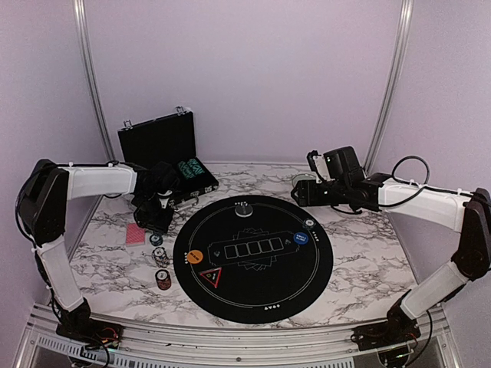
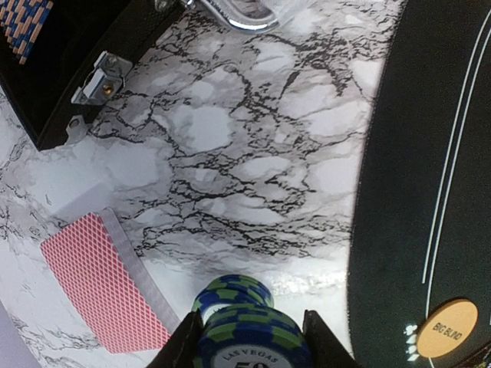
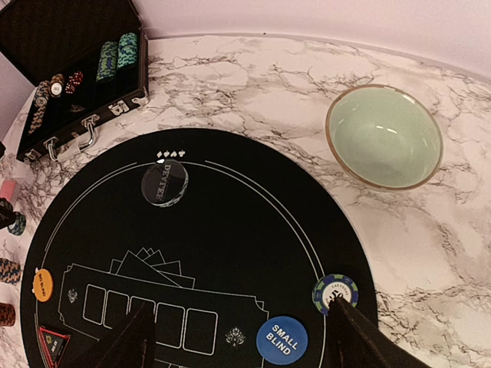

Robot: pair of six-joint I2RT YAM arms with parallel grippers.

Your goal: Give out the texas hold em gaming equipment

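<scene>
Poker set, laid out on a marble table (image 1: 368,261) around a round black mat (image 1: 253,291).

- Chip stacks, three, in a row just off the mat's left edge. All have striped edges.
  - Nearest: orange-and-dark stack (image 1: 163,280).
  - Next: pale stack (image 1: 160,257).
  - Farthest: blue-green stack (image 2: 247,331), its face reading LAS VEGAS. The left gripper (image 2: 251,351) has its jaws clamped on this one. A second like chip shows just beyond it; I cannot tell whether the two touch.
- Red triangle marker (image 1: 210,276), one, on the mat's near left.
- Button discs, three, all on the mat.
  - orange disc (image 1: 195,256), BIG BLIND, left.
  - blue disc (image 3: 281,340), SMALL BLIND, right.
  - dark disc (image 3: 164,182), DEALER, far edge.
- Single chip (image 3: 335,291), blue-green-white, at the mat's right rim beside the blue disc.
- Cards (image 2: 100,291), one pile with pinkish-red lattice backs and white borders, left of the stacks. The number of cards cannot be told.
- Right gripper (image 3: 242,310): jaws spread wide above the mat, holding nothing.
- Pale green bowl (image 3: 383,136), one, off the mat at far right.
- Black case (image 3: 77,69), one, open at far left with rows of chips inside.
</scene>
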